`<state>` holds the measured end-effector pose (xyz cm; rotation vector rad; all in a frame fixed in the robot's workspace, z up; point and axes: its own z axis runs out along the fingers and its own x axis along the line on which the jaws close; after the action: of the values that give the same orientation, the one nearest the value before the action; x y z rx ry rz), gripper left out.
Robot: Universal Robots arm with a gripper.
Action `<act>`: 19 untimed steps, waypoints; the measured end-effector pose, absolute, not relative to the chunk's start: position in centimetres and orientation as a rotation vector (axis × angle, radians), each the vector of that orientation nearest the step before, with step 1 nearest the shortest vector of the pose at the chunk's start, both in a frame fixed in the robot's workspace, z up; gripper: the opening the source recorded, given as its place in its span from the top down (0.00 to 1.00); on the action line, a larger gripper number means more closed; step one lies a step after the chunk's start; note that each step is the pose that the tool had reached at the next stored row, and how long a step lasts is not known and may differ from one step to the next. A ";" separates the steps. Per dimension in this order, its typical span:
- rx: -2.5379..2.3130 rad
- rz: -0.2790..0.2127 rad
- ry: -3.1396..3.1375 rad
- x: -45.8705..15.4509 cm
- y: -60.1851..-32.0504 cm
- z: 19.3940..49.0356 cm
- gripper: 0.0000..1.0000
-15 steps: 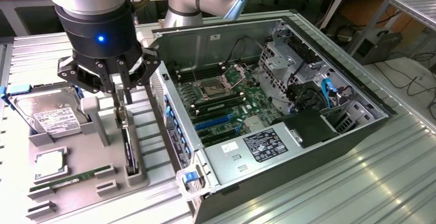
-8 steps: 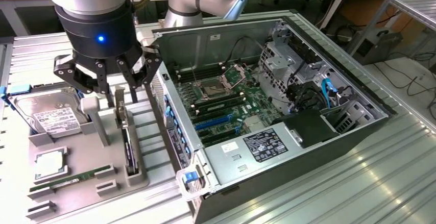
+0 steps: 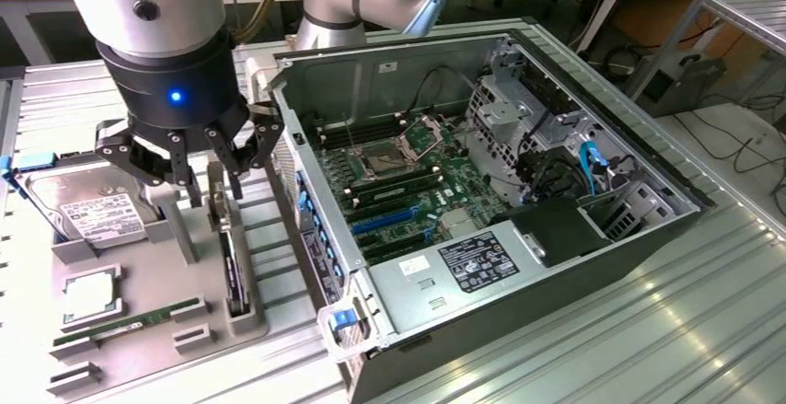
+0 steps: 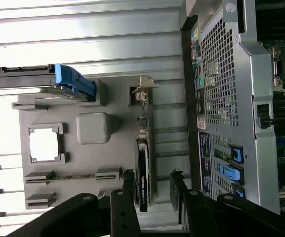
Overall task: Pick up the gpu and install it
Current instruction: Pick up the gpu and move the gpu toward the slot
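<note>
The gpu (image 3: 230,261) is a thin black card standing on edge in a slot of the grey holder tray (image 3: 160,266), its silver end bracket toward the far end. My gripper (image 3: 212,188) hangs directly over the bracket end, open, with a dark finger on either side of the card. In the wrist view the gpu (image 4: 144,163) runs between my gripper's (image 4: 152,192) fingertips (image 4: 127,197) with a gap on both sides. Nothing is held.
The open computer case (image 3: 639,169) lies on the exterior view's right, its motherboard (image 3: 393,178) and blue slots (image 3: 383,222) exposed. On the tray sit a hard drive (image 3: 96,213), a processor (image 3: 92,295), a green RAM stick (image 3: 129,319) and a grey block (image 4: 94,127).
</note>
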<state>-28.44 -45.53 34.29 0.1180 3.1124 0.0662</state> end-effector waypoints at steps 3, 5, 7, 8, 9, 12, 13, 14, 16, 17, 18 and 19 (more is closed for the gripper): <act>0.118 0.065 3.112 -28.7 -45.5 33.3 0.58; 0.118 0.065 3.112 -28.8 -45.5 32.8 0.58; 0.118 0.065 3.112 -28.9 -45.5 32.4 0.58; 0.118 0.065 3.112 -28.9 -45.5 32.2 0.58; 0.119 0.066 3.112 -28.9 -45.5 32.0 0.58; 0.127 0.065 3.112 -29.0 -45.5 31.5 0.58; 0.129 0.065 3.112 -29.0 -45.5 31.3 0.58; 0.130 0.065 3.112 -29.0 -45.5 31.1 0.58; 0.132 0.065 3.112 -29.0 -45.5 30.7 0.58; 0.132 0.065 3.112 -29.0 -45.5 30.4 0.58; 0.132 0.065 3.112 -29.0 -45.5 30.2 0.58; 0.133 0.065 3.112 -29.0 -45.5 29.9 0.58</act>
<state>-28.98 -45.55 29.91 0.1327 3.1123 0.0652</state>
